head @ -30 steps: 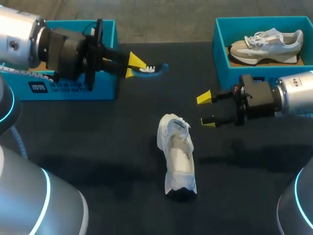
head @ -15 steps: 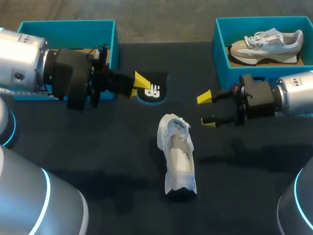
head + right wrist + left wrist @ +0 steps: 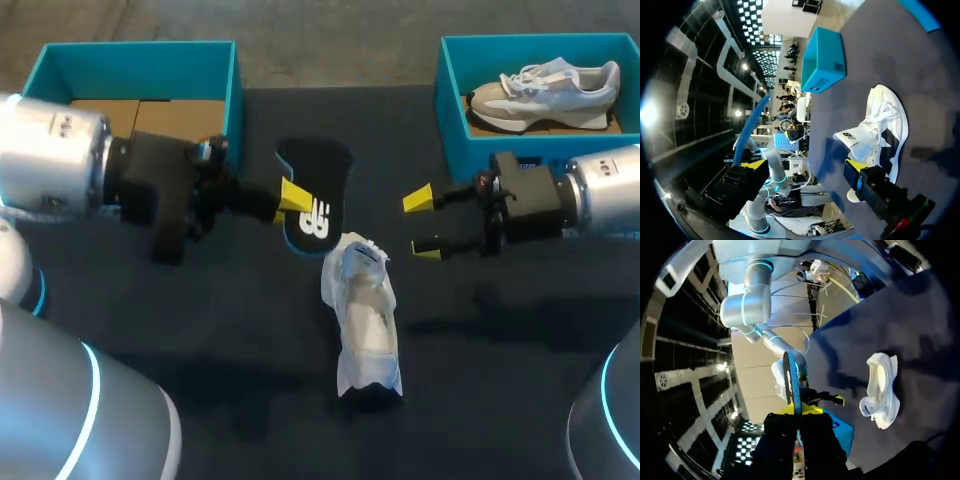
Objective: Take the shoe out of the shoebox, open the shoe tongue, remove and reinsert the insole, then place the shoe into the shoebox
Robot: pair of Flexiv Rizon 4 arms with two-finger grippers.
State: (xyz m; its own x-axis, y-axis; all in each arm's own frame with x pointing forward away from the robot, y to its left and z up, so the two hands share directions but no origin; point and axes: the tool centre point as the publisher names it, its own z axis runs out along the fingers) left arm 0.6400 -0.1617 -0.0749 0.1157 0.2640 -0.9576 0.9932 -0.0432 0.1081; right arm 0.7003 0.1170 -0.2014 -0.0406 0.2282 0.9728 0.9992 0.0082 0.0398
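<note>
My left claw [image 3: 290, 202] is pinching the insole [image 3: 322, 172] by one long edge. The insole is dark with a blue rim and a white mark at the end nearer me. That marked end hangs just beside the far end of the white shoe [image 3: 362, 318]. In the left wrist view I see the insole [image 3: 791, 380] edge-on, standing up between my yellow fingers, with the shoe [image 3: 881, 390] ahead and off to one side on the dark surface. The shoe lies out of any box in the middle of the black counter [image 3: 230, 330], lengthwise away from me, with its opening facing up. My right claw [image 3: 422, 224] hovers to the right of the shoe's far end, fingers spread with nothing between them, apart from both shoe and insole. From the right wrist view the shoe [image 3: 881, 131] sits just ahead of that claw, its tongue raised. The teal shoebox [image 3: 232, 95] stands at the far left corner, behind my left arm, with brown cardboard showing inside. A second teal shoebox [image 3: 447, 95] stands at the far right and holds a grey-and-white sneaker [image 3: 545, 88] lying on its side.
</note>
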